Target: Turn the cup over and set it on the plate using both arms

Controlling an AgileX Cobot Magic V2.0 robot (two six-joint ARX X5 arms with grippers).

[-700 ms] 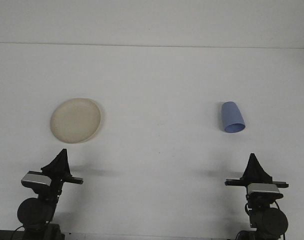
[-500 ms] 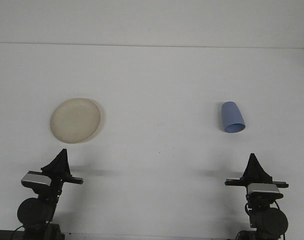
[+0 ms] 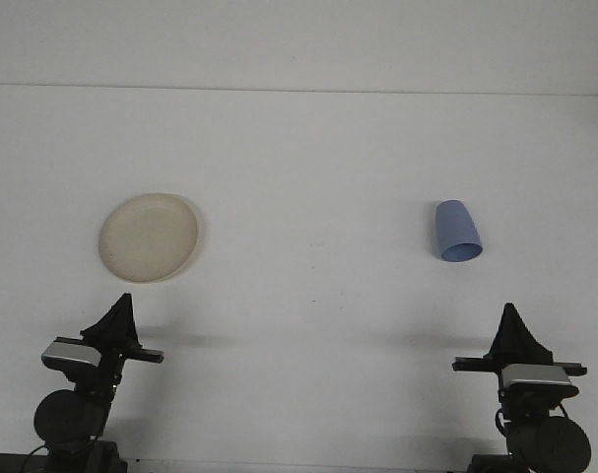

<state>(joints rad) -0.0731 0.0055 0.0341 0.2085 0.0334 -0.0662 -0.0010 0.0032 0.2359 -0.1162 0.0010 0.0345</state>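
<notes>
A blue cup (image 3: 457,232) lies on its side on the white table at the right, its wider end turned toward me. A cream plate (image 3: 148,236) rests flat on the left side with nothing on it. My left gripper (image 3: 121,307) sits near the front edge, below the plate, its black fingers meeting in one point and holding nothing. My right gripper (image 3: 512,317) is low at the front right, below and slightly right of the cup, also shut and holding nothing. Both grippers are well apart from the cup and the plate.
The white table (image 3: 308,177) runs back to a pale wall. The two arm bases and their wrist cameras fill the bottom corners.
My right gripper has shifted a little to the right and lower in the frame. The left arm, the cup and the plate have stayed where they were.
</notes>
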